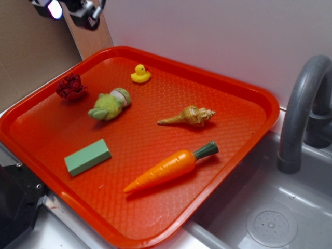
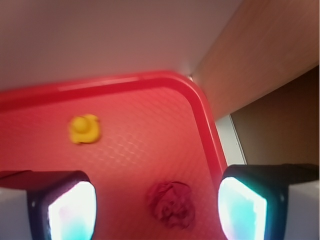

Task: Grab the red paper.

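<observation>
The red paper [image 1: 71, 87] is a small dark red crumpled wad lying near the left back rim of the orange-red tray [image 1: 244, 83]. In the wrist view the red paper [image 2: 171, 204] sits on the tray floor below and between my two fingers, a little nearer the right one. My gripper [image 1: 70, 9] hangs high above the tray's back left corner, partly cut off by the frame edge. The gripper [image 2: 156, 210] is open, its pads [image 2: 241, 207] wide apart with nothing between them.
On the tray lie a yellow duck [image 1: 140, 74], a green plush frog [image 1: 110, 106], a seashell [image 1: 189, 116], a toy carrot [image 1: 171, 167] and a green block [image 1: 87, 156]. A wooden board [image 1: 93, 36] stands behind the tray corner. A grey sink with faucet [image 1: 301, 114] lies right.
</observation>
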You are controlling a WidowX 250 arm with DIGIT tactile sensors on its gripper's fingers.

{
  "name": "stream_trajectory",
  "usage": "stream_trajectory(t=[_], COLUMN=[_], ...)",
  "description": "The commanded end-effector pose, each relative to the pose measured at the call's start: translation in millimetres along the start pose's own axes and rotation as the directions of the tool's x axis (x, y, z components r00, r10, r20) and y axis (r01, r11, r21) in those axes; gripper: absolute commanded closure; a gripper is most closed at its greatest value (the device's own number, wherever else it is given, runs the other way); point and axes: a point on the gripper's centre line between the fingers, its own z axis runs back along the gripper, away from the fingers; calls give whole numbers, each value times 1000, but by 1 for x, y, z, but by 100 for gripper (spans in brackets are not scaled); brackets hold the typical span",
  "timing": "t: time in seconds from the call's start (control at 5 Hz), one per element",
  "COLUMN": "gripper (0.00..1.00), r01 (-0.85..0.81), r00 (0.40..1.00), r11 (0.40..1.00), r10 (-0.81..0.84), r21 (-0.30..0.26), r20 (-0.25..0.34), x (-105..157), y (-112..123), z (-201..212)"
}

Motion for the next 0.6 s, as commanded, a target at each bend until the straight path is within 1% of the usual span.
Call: stream_trajectory(t=[0.0,0.2,0.4], gripper=[0,0,0], r01=[24,71,99], r00=[991,973,953], r11=[999,997,995], r10=[-20,-67,-98], r21=[30,12,-10], r20=[-130,-223,-287], x=[-5,-15,-25], y=[30,27,22], z=[-32,-51,-63])
